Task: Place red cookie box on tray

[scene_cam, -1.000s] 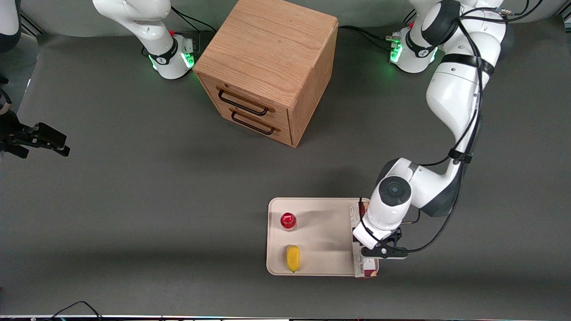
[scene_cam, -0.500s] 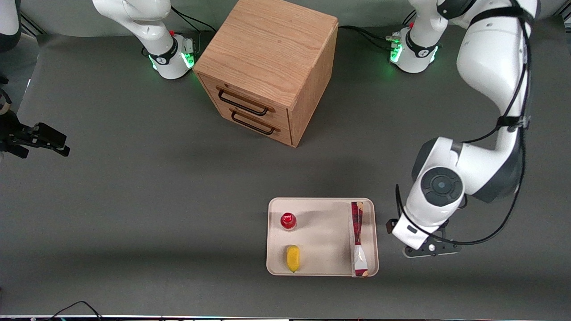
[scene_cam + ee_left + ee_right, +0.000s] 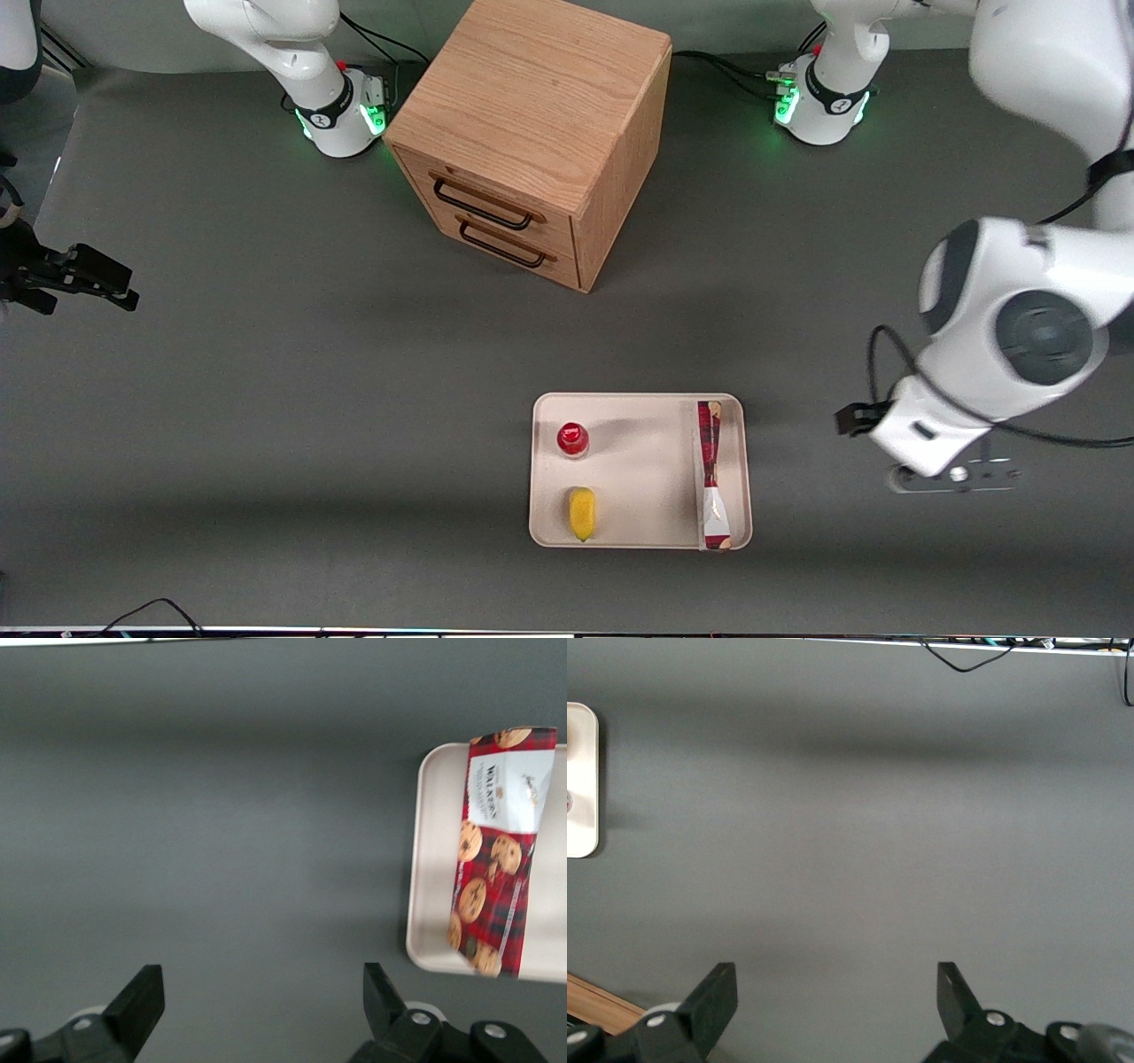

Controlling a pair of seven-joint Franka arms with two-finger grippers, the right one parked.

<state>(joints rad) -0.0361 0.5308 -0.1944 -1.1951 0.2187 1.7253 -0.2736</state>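
Grey matting covers the whole table, and on it we see one wooden drawer cabinet with two drawers. Nearer the front camera sits one cream tray holding three things: one red-capped bottle, one yellow item, and one red cookie box standing on its long narrow side along the tray's edge toward the working arm. We find the left gripper empty, fingers spread wide, over bare mat beside the tray.

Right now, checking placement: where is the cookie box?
The cookie box stands on the tray, along its edge nearest the open tool, which hangs over bare table.
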